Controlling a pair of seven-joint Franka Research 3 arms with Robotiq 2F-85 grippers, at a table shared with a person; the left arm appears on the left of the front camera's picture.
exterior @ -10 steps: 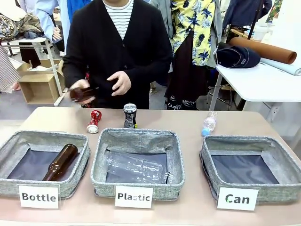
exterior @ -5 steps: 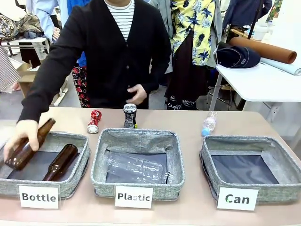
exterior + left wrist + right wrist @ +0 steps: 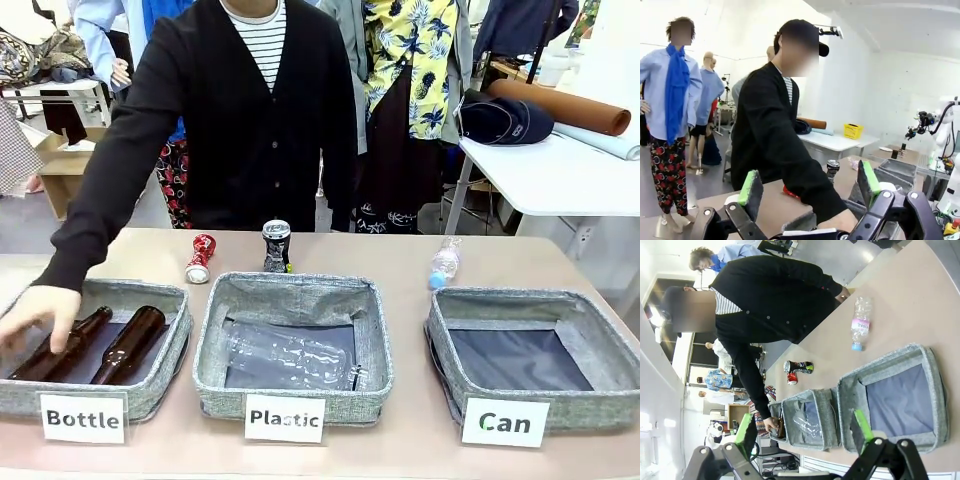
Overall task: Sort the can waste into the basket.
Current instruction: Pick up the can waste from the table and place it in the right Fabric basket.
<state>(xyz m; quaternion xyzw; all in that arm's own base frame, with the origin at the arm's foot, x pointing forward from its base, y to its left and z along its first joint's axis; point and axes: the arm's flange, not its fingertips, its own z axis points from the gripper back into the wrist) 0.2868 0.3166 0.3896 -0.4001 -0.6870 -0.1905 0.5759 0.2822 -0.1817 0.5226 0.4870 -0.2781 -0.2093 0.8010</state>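
Two crushed cans are on the table behind the middle basket: a red can [image 3: 201, 257] lying on its side and a dark can with a silver top [image 3: 276, 246]. The grey basket labelled "Can" [image 3: 505, 422] sits at the front right with nothing on its dark lining. In the left wrist view my left gripper [image 3: 810, 185] is open, raised above the table, with the person's sleeve in front of it and the dark can [image 3: 833, 169] beyond. In the right wrist view my right gripper [image 3: 802, 427] is open, high over the "Can" basket [image 3: 846, 400], with the dark can [image 3: 799, 367] and the red can [image 3: 792, 378] farther off.
The person's hand [image 3: 38, 312] rests on a brown bottle in the "Bottle" basket [image 3: 150, 400], beside a second brown bottle. The "Plastic" basket [image 3: 290, 385] holds a clear bottle. Another clear plastic bottle [image 3: 445, 262] lies on the table behind the "Can" basket.
The person carried a brown bottle from chest height down into the "Bottle" basket, beside the one lying there. The person's other hand dropped out of sight. The cans have not moved.
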